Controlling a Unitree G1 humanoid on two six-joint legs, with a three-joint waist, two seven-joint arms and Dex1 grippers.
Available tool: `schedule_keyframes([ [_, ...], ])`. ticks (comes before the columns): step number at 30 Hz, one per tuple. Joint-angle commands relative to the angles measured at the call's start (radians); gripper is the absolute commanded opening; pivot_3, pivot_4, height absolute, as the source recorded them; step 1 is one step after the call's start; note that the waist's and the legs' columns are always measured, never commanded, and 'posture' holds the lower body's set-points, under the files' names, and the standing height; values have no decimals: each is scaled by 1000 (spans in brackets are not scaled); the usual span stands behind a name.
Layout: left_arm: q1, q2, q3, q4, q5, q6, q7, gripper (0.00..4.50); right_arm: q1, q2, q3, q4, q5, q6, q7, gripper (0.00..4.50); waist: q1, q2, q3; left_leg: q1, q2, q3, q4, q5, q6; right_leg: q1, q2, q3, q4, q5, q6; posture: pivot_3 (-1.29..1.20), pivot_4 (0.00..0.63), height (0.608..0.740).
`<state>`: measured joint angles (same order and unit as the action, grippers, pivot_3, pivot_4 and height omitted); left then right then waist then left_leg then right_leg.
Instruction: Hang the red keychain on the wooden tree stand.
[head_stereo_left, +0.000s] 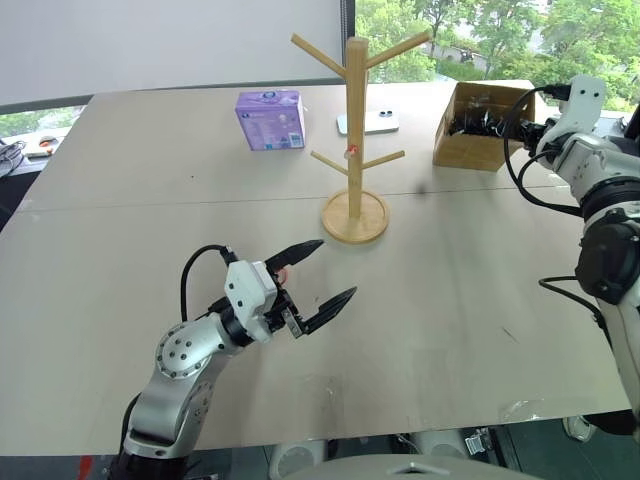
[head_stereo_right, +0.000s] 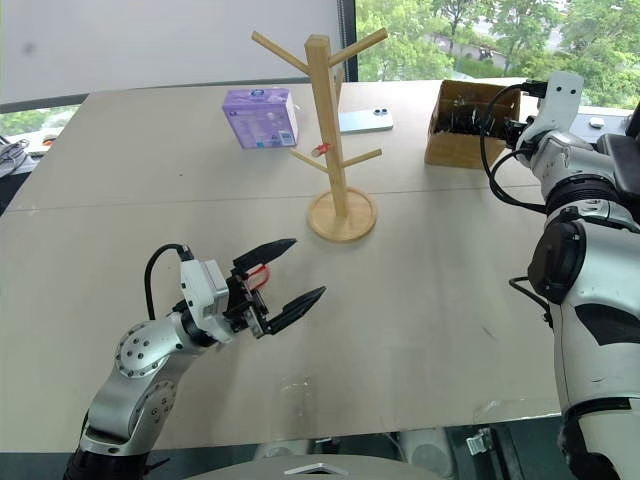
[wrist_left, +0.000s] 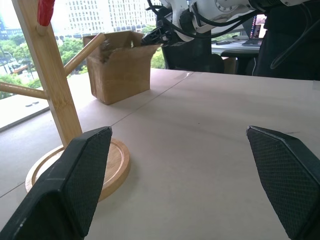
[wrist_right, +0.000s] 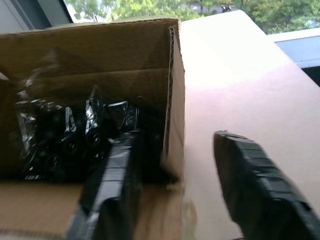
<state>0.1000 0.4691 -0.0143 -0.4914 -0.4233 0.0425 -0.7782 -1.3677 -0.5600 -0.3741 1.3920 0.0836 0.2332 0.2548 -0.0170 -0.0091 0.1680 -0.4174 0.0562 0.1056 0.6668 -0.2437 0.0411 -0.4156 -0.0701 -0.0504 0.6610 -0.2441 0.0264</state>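
Hovering low over the counter (head_stereo_left: 450, 300), the left gripper (head_stereo_left: 318, 274) spreads its two black fingers wide with nothing between them. Something small and red shows at the base of its fingers; what it is cannot be told. Just beyond the fingertips stands the wooden tree stand (head_stereo_left: 354, 150), upright on its round base. The red keychain (head_stereo_left: 349, 152) sits on the post where a lower peg branches off, ahead of that gripper and well apart from it. Farther back lie a purple box (head_stereo_left: 270, 119) and a phone (head_stereo_left: 368, 122). At the far corner, the right gripper (wrist_right: 180, 195) has its fingers parted astride the side wall of a cardboard box (head_stereo_left: 480, 125), one finger inside among black plastic-wrapped parts (wrist_right: 75, 140), the other outside.
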Motion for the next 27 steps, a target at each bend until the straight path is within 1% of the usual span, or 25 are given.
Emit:
schedule_keyframes([
  [1, 4, -1, -8, -47, -2, -3, 10, 4500, -31, -15, -34, -30, 14, -46, -8, 4201, 0, 0, 0, 0, 0, 0, 0, 0, 0, 0, 0, 0, 0, 0, 0, 0, 150, 740],
  [2, 4, -2, -9, -46, -2, -3, 10, 4500, -34, -17, -41, -31, 16, -51, -8, 4451, 0, 0, 0, 0, 0, 0, 0, 0, 0, 0, 0, 0, 0, 0, 0, 0, 150, 740],
  [8, 5, -4, -13, -44, -2, -3, 18, 4500, -60, -35, -91, -37, 44, -105, 32, 4451, 0, 0, 0, 0, 0, 0, 0, 0, 0, 0, 0, 0, 0, 0, 0, 0, 150, 740],
  [10, 10, -6, -9, -42, -3, -2, 26, 4500, -68, -44, -109, -44, 64, -147, 80, 4451, 0, 0, 0, 0, 0, 0, 0, 0, 0, 0, 0, 0, 0, 0, 0, 0, 150, 740],
  [12, 18, -14, 1, -40, -6, 1, 45, 4500, -72, -53, -127, -56, 97, -185, 168, 4451, 0, 0, 0, 0, 0, 0, 0, 0, 0, 0, 0, 0, 0, 0, 0, 0, 150, 740],
  [15, 35, -37, 15, -51, -12, 18, 93, 4500, -41, -68, -109, -81, 113, -191, 353, 4451, 0, 0, 0, 0, 0, 0, 0, -2, 3, 0, 0, 0, 0, 0, 0, 0, 150, 740],
  [17, 40, -62, 20, -64, -14, 41, 141, 4500, 1, -77, -94, -111, 126, -173, 484, 4451, 1, 0, 0, 0, 0, 0, 0, -2, 4, 0, 0, 0, 0, 0, 0, 0, 150, 740],
  [19, 39, -88, 29, -73, -6, 66, 200, 4500, 76, -80, -60, -177, 131, -155, 613, 4451, 4, 0, 0, 0, 0, 0, 0, -2, 4, 1, 0, 0, 0, 0, 0, 0, 150, 740],
  [21, 30, -115, 42, -76, 3, 92, 262, 4500, 176, -71, -28, -289, 144, -156, 687, 4451, 6, -1, 0, 1, 0, -2, 0, -2, 4, 3, 0, -1, -1, 0, 0, 0, 150, 740],
  [22, 21, -129, 51, -73, 23, 107, 305, 4500, 262, -57, -13, -400, 157, -157, 706, 4451, 7, -1, 0, 1, 0, -2, 1, -2, 4, 3, 0, -1, -1, 0, 0, 0, 150, 740],
  [23, 12, -142, 62, -71, 37, 126, 349, 4500, 353, -40, -9, -533, 187, -116, 713, 4451, 8, -1, 0, 1, 0, -2, 1, -2, 4, 3, -1, -1, 0, 0, 0, 0, 150, 740],
  [25, 2, -160, 90, -69, 70, 143, 419, 4500, 560, 10, -5, -851, 250, -18, 671, 4451, 13, -1, -1, 1, 0, -3, 1, -2, 4, 3, -1, -2, 0, 0, 0, 0, 150, 740],
  [27, -2, -158, 129, -60, 97, 152, 458, 4500, 731, 47, 13, -1111, 276, 33, 614, 4451, 9, 0, -1, 0, 1, -5, 0, 0, 0, 3, -1, -1, 1, 0, 0, 0, 150, 740],
])
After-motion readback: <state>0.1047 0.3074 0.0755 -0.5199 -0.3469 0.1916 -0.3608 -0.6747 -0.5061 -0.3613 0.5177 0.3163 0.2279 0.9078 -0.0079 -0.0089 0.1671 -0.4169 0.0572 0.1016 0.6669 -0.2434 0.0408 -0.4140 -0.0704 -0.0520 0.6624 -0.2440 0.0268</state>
